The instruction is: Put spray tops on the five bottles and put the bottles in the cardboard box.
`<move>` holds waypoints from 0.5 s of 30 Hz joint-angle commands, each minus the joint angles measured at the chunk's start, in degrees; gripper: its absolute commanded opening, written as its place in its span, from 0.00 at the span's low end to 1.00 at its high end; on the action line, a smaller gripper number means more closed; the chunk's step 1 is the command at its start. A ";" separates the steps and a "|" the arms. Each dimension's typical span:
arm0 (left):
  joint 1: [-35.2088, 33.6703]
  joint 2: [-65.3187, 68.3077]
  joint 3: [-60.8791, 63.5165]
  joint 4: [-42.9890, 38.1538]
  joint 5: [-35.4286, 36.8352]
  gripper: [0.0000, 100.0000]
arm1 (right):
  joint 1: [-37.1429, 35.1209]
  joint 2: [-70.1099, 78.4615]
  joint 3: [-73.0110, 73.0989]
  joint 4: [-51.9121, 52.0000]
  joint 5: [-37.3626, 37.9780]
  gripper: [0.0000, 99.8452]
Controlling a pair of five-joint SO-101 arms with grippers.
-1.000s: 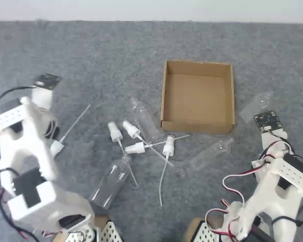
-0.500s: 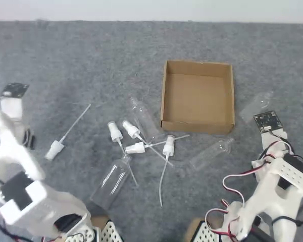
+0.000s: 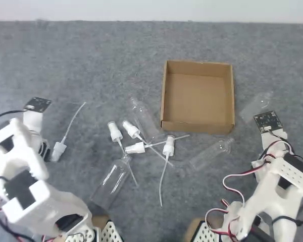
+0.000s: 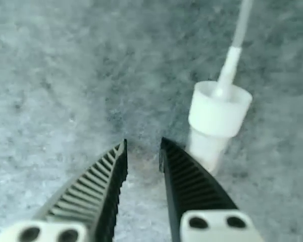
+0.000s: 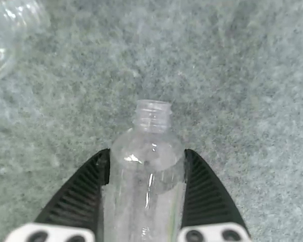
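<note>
Two white arms with black servo blocks are shown: the left arm point(image 3: 20, 151) left of the cardboard box point(image 3: 197, 124), the right arm point(image 3: 278, 194) right of it. A dark circuit board point(image 3: 267, 120) is mounted on each wrist. Red and white cables point(image 3: 236, 182) are looped over the right arm, a black cable point(image 3: 2, 117) by the left. The left gripper point(image 4: 141, 146) and right gripper point(image 5: 147, 154) are fitted with black ribbed jaws on white bases.

Carpet point(image 3: 91, 60) is reading mottled grey w/ lighter flecks. Cardboard box point(image 3: 163, 96), centre-right of the high view, is showing plain brown. Spray tops point(image 3: 114, 132) are looking white, and the bottle point(image 5: 147, 176) clear w/ glints. Left gripper point(image 4: 141, 146) fingers point(image 4: 108, 186) are showing black, ribbed. Right arm point(image 3: 272, 196), lower right, is showing white w/ red, white & black wires point(image 3: 236, 177).
</note>
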 commanded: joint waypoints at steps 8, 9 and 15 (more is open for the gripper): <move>6.68 -9.32 4.97 10.64 2.11 0.11 | 0.04 0.22 2.02 1.54 0.62 0.01; 7.56 -10.29 5.41 11.43 2.11 0.11 | 0.04 0.22 2.02 1.54 0.62 0.01; 9.41 -16.18 2.42 11.08 6.95 0.11 | -0.13 0.22 2.02 1.63 0.62 0.01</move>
